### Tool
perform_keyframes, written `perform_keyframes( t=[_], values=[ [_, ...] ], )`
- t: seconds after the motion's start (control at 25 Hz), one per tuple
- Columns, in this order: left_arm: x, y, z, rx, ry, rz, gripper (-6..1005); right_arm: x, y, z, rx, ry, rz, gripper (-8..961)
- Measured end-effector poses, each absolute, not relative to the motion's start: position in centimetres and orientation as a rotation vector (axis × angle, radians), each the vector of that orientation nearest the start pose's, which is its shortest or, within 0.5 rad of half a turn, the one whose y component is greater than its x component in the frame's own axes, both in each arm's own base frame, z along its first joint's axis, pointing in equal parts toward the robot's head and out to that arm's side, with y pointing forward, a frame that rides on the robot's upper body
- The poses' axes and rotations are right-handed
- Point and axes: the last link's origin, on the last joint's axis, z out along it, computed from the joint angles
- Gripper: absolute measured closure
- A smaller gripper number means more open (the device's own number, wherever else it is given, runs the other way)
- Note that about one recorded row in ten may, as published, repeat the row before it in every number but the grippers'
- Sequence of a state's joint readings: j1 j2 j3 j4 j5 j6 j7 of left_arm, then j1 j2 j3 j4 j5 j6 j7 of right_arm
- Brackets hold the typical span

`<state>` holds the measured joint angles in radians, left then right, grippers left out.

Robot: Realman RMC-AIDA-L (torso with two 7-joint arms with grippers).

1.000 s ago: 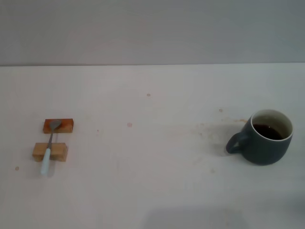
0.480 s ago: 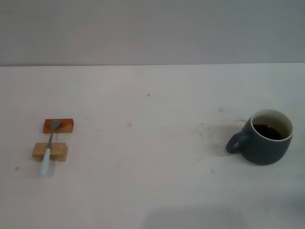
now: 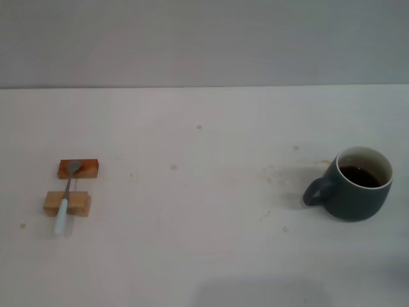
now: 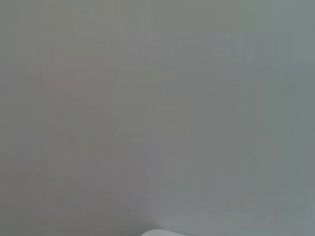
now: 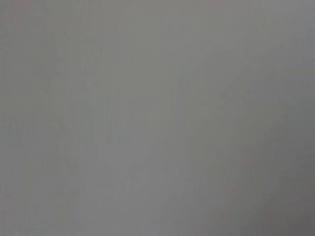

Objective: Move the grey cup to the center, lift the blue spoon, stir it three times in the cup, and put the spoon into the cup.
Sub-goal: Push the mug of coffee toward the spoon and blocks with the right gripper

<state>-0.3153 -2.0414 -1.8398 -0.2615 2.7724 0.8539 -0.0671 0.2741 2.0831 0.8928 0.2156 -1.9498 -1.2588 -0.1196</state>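
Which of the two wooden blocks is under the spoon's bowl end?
The reddish-brown block, farther from the robot; the paler block supports the blue spoon at its handle.

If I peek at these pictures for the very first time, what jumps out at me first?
Your eye would land on the grey cup on the table's right side, with dark liquid inside and its handle pointing towards the middle. Far over on the left, the blue spoon lies across two small wooden blocks. No robot arm or pincer shows in the head view.

Grey cup point(image 3: 355, 185) upright at right; blue spoon point(image 3: 65, 199) lies far left.
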Motion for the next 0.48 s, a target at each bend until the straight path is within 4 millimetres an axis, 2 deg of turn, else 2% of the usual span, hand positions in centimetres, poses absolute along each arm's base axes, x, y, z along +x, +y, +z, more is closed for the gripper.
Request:
perform_keyframes(
  t=[0.2,0.48],
  values=[
    [-43.02,30.89,7.88,-1.082,-0.791,-0.421,198,38.69,27.81,2.68,-1.2,0.567,0.464,370],
    [-42.7,30.84,8.09,-1.071,-0.767,-0.44,197,38.9,27.7,2.62,-1.202,0.575,0.454,391]
  ],
)
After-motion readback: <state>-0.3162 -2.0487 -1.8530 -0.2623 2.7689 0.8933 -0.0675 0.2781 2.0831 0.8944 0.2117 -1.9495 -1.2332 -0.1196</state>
